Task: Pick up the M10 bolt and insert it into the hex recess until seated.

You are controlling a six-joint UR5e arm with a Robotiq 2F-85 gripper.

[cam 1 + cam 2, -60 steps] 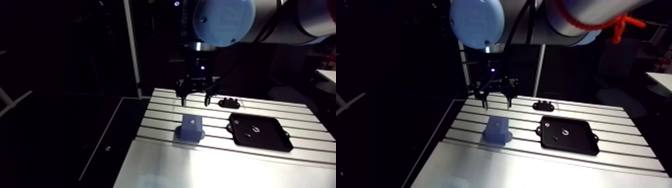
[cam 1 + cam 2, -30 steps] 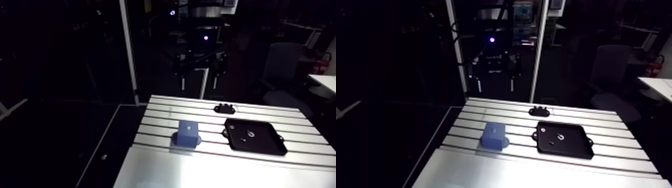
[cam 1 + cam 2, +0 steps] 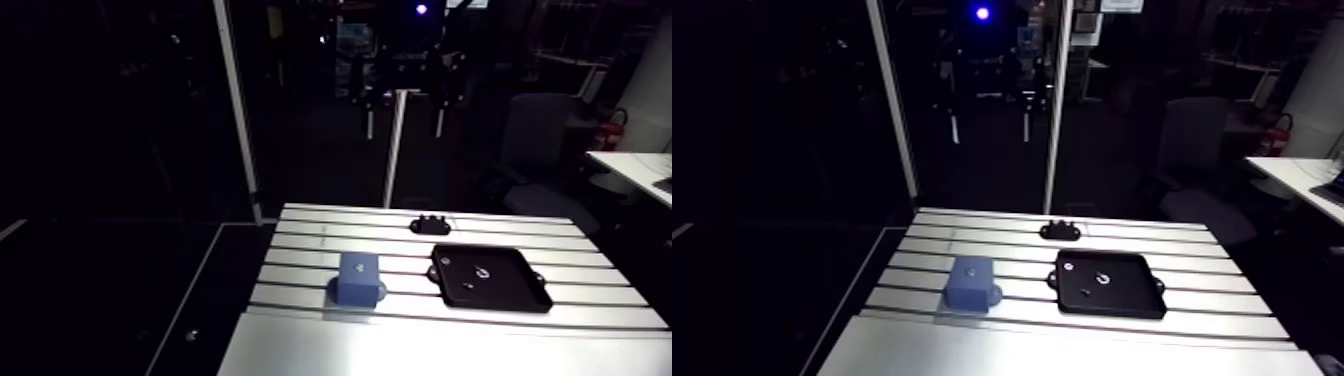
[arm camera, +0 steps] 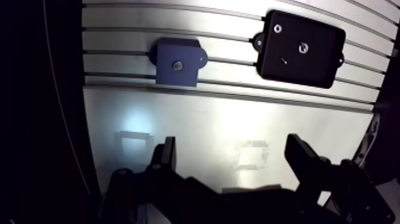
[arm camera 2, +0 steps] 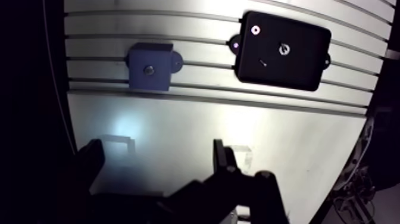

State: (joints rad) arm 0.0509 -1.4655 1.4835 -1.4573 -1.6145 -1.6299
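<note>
Wrist view: the end effector hangs released and empty high over the bench, with a metallic spot, too small to tell whether it is the bolt, well ahead on the block

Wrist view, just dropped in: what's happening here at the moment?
Nothing is being handled right now. The tool hangs open and empty well above the slotted table. Ahead of it a blue block sits on the table, and beside the block a black tray holds a few small parts. Which piece in view is the bolt is too small to tell. The pick is done.
</note>
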